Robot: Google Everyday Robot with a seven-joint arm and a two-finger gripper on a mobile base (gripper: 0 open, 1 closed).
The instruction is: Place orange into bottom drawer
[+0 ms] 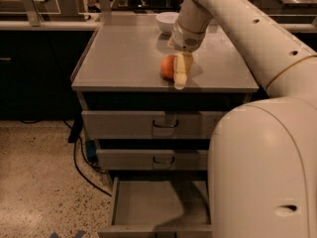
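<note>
The gripper (178, 77) is hanging down over the front edge of the cabinet (124, 53) top, beside the right side of the orange (167, 67). Whether it is wide, narrow or gripping cannot be told. The orange is sitting on the cabinet top near the front, right of centre. A white bowl (166, 22) is resting at the back of the cabinet top. The bottom drawer (148, 203) is standing pulled out at the cabinet's foot, below two shut drawers.
</note>
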